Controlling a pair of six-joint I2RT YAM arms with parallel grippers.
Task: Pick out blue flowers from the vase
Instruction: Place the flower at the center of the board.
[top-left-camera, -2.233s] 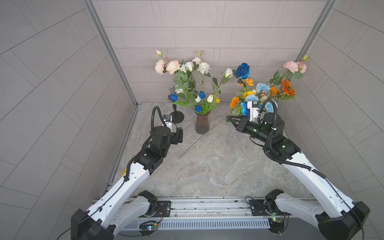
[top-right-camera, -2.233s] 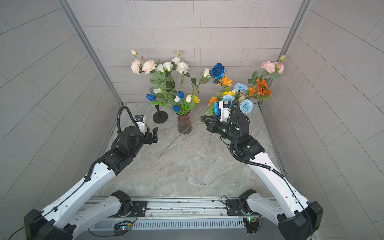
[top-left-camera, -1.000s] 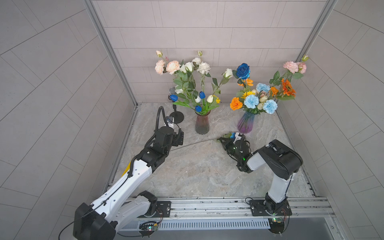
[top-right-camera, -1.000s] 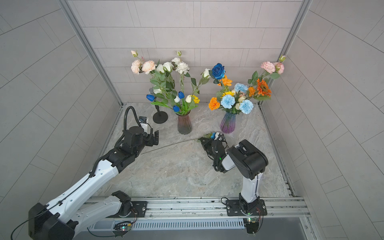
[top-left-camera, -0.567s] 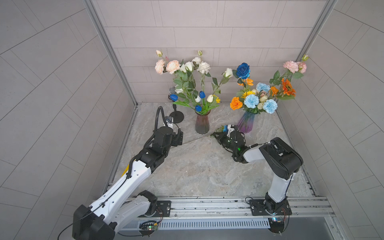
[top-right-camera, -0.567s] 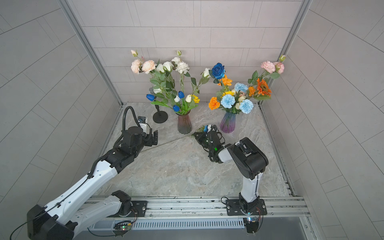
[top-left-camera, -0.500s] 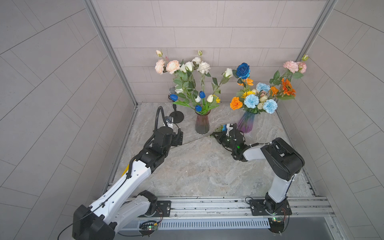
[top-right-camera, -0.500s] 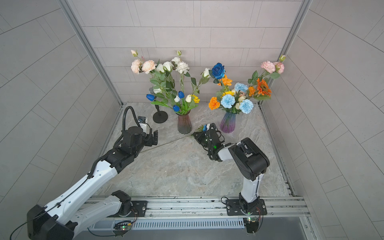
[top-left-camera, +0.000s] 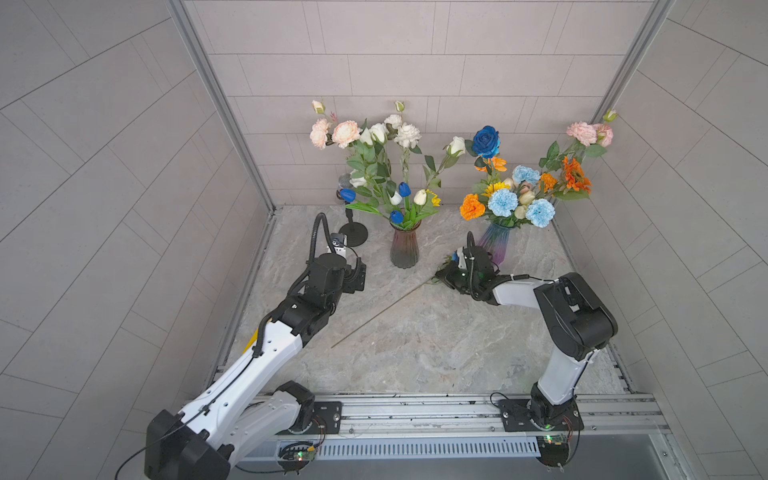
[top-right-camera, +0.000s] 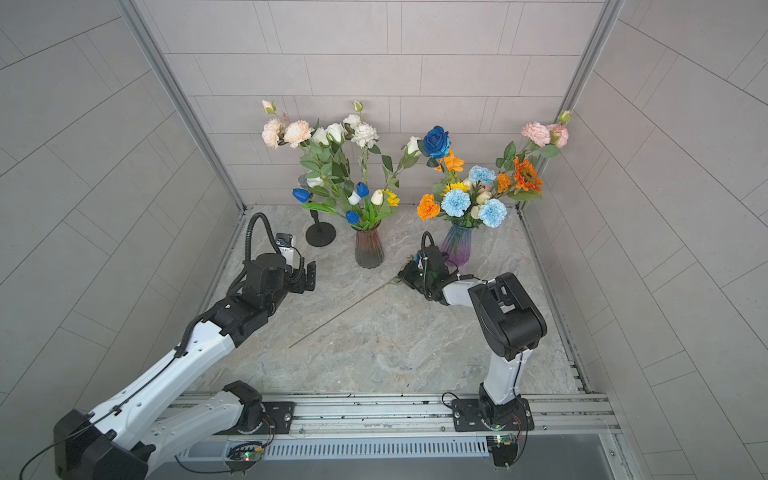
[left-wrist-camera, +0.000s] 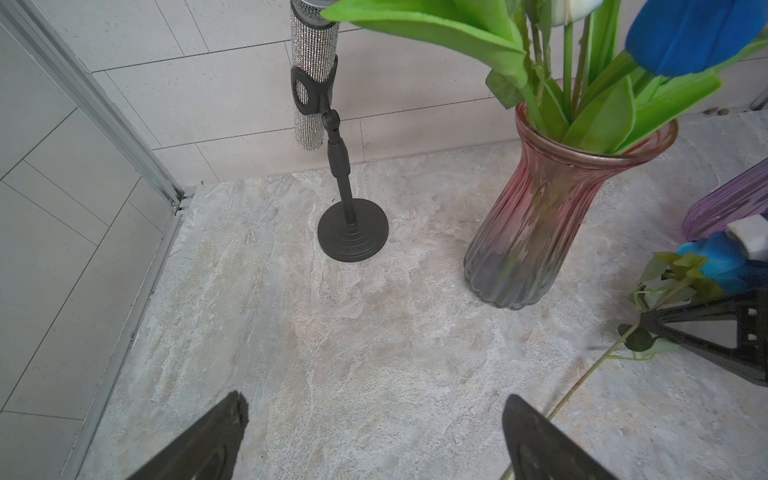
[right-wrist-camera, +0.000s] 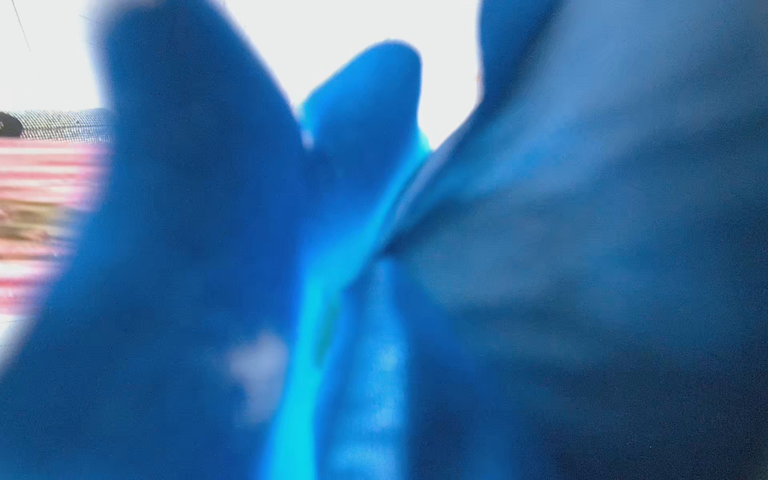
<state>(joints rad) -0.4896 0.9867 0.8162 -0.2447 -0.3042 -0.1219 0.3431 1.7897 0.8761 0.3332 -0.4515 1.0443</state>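
While the marble table (top-left-camera: 415, 345) lies broad and mostly bare between my arms, it gives me room to lay down what I carry. At its far side stand the pink vase (top-left-camera: 404, 249) on the left, with white blooms (top-left-camera: 407, 134) and dark blue tulips (top-left-camera: 404, 189), and the purple vase (top-left-camera: 494, 245) on the right, with a deep blue rose (top-left-camera: 485, 141), pale blue carnations (top-left-camera: 502, 202) and orange heads (top-left-camera: 472, 206). My right gripper (top-left-camera: 444, 277) sits low just near-left of the purple vase, pressed together on the picked rose (left-wrist-camera: 723, 262), pinching its stalk close under the bloom; blue petals fill my right wrist view. Its long stem (top-left-camera: 382, 314) slants away to the near left, the tip seemingly on the marble. My left gripper (left-wrist-camera: 376, 415) hangs spread and empty, left of the pink vase, near the microphone stand (top-left-camera: 352, 232).

I judge the step to be setting this rose down. To do it well I should lower until bloom and leaves (left-wrist-camera: 675, 266) rest on the table, then open slowly and draw back to the near right, so I do not snag the leaves. I should keep clear of the purple vase just beside me, since a knock could tip it.
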